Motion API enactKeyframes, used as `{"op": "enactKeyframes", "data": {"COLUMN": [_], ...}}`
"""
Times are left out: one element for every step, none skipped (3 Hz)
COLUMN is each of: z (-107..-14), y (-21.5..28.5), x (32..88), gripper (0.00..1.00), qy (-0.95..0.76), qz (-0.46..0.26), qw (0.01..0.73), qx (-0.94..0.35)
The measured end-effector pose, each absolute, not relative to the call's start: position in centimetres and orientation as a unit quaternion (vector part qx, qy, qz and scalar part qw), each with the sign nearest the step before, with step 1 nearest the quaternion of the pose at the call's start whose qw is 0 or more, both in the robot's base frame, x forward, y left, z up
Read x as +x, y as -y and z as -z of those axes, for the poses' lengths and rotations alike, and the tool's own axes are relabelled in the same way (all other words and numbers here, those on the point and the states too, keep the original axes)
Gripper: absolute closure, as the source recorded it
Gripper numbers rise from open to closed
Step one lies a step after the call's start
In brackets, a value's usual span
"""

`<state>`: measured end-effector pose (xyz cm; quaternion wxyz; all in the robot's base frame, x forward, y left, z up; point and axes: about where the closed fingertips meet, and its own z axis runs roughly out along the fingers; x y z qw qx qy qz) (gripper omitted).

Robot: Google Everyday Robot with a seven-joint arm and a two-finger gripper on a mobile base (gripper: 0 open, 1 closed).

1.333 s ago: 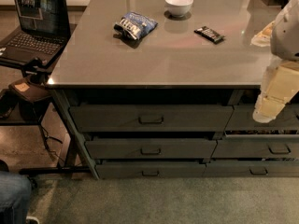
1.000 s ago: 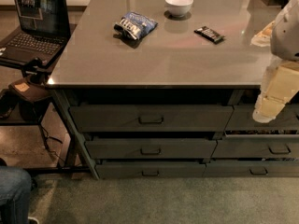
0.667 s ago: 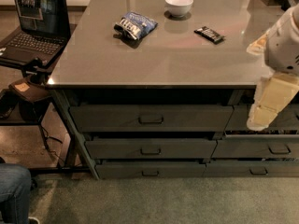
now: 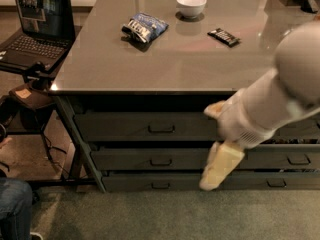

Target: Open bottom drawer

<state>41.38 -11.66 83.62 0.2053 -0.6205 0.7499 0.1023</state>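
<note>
The bottom drawer (image 4: 135,182) is the lowest, thinnest dark grey front in the left stack under the counter, with a small centre pull handle (image 4: 160,185). Its front sits about level with the two taller drawer fronts above it. My white arm reaches in from the right, and its cream gripper (image 4: 209,182) hangs tip-down in front of the drawer's right end, right of the handle. The arm hides parts of the upper drawers.
On the grey counter (image 4: 100,69) lie a chip bag (image 4: 145,27), a white bowl (image 4: 191,5) and a dark bar (image 4: 223,36). A laptop (image 4: 37,24) stands on a side stand at left. A person's knee (image 4: 12,209) is at the bottom left. A neighbouring drawer stack (image 4: 299,160) is to the right.
The arm has swung from the right edge down and to the left. The gripper now hangs low in front of the bottom drawer's right end. The drawers look unchanged.
</note>
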Motion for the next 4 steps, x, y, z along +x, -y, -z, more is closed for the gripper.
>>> {"op": "enactKeyframes", "data": {"z": [-73.0, -63.8, -62.3, -62.4], "y": [5.5, 1.6, 1.1, 1.1], "x": [39.8, 38.5, 40.1, 40.1], "gripper": [0.0, 0.0, 0.0, 0.0], "qy": [-0.741, -0.742, -0.75, -0.75], "qz": [-0.195, -0.254, -0.256, -0.254], "qw": [0.188, 0.171, 0.195, 0.196], "qx": [-0.615, -0.596, -0.578, -0.579]}}
